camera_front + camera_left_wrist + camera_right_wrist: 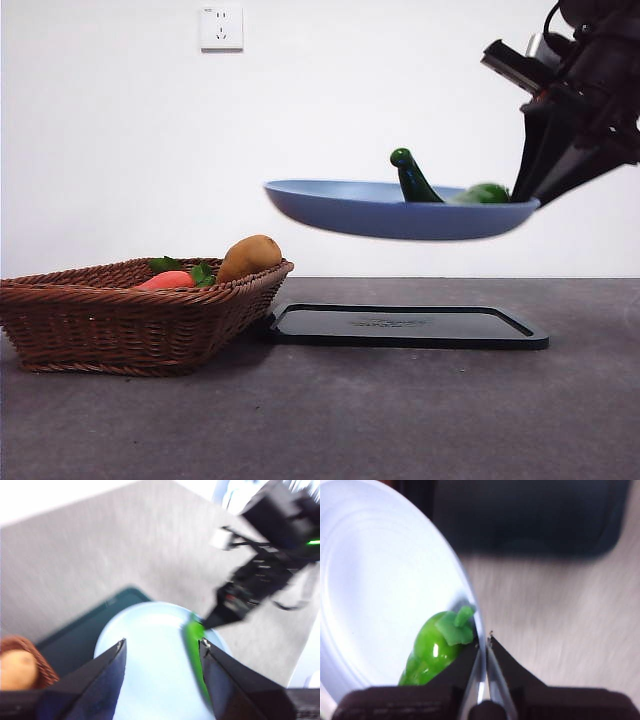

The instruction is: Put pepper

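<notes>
Wicker basket (120, 315): on the grey table (400, 420) at the far left, holding an orange-red vegetable with green leaves (168, 280) and a tan potato (248, 256) at its right rim.
Black tray (405, 327): flat on the table just right of the basket, beneath the plate.
Blue plate (390, 212): in the air above the tray, roughly level.
Pepper (415, 182): glossy green, lying on the plate near its right edge, tip end raised.
Right gripper (483, 645): jaws clenched on the plate's right rim, carrying it; the pepper is just beside them.
Left gripper (162, 652): over the plate, jaws spread apart, grasping nothing.
</notes>
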Robot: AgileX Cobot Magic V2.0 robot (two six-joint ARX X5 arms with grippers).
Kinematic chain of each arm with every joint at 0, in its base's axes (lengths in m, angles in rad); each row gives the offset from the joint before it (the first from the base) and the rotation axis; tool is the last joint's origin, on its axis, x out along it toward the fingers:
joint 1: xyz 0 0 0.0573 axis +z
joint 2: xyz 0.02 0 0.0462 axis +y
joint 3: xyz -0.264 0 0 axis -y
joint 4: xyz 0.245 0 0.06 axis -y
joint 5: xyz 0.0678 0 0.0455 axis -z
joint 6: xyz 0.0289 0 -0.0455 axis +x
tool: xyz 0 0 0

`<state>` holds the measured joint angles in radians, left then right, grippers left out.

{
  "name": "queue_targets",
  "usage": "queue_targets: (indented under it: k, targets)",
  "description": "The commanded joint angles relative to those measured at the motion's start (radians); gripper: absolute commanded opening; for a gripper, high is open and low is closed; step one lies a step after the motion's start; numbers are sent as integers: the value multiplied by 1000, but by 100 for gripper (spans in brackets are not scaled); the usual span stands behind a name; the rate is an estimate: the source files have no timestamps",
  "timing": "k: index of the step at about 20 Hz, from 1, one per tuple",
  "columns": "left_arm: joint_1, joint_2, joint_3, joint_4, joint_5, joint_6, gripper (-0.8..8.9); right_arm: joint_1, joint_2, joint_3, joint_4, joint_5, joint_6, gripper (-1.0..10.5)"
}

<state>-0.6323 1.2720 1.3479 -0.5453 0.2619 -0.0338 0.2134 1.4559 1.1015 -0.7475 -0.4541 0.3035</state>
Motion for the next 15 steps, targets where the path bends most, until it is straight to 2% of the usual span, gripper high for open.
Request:
queue_targets:
  k: [1, 9, 15]
  targets:
    - [12, -54, 16, -20, 1, 22, 260, -26, 67, 90, 11, 10, 22, 2]
    - [18, -195, 16, -107, 1, 35, 260, -91, 389, 372, 15, 48, 21, 2]
    - [18, -223, 16, -141, 2, 35, 260, -98, 556, 399, 109, 49, 21, 2]
